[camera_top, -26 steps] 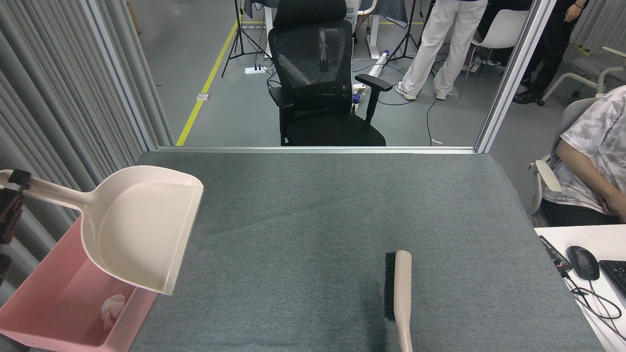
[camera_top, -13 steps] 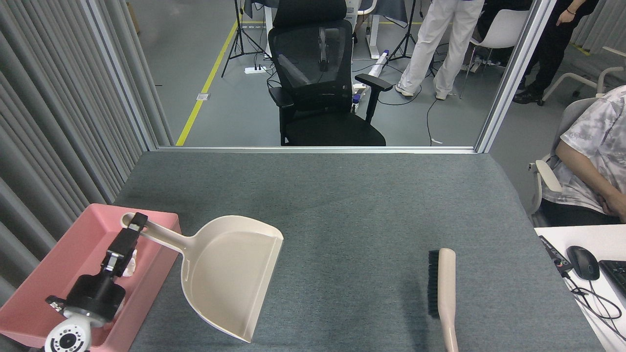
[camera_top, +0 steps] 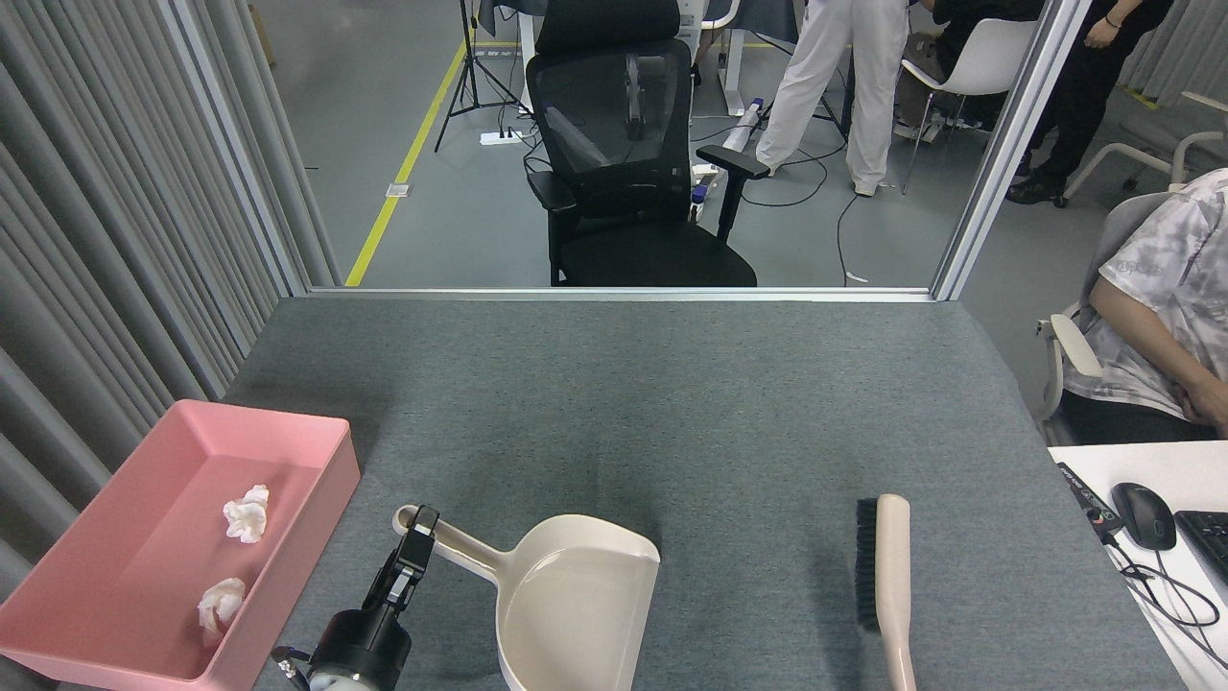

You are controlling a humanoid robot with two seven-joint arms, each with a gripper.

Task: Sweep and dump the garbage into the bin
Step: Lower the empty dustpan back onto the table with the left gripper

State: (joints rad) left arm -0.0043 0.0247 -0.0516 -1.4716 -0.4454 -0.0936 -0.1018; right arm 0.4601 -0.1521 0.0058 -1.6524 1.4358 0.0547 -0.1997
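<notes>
My left gripper (camera_top: 414, 542) is clamped on the dustpan (camera_top: 576, 605) handle, pan held empty above the table. Both tissues (camera_top: 246, 513) sit in the bin (camera_top: 336, 461), to its left. My right gripper is out of view.

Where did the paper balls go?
Head view, lower left: both paper balls lie inside the pink tray, left of the dustpan.

Black office chair (camera_top: 633, 163) on grey floor (camera_top: 451, 221); grey curtain (camera_top: 106, 211) left.
</notes>
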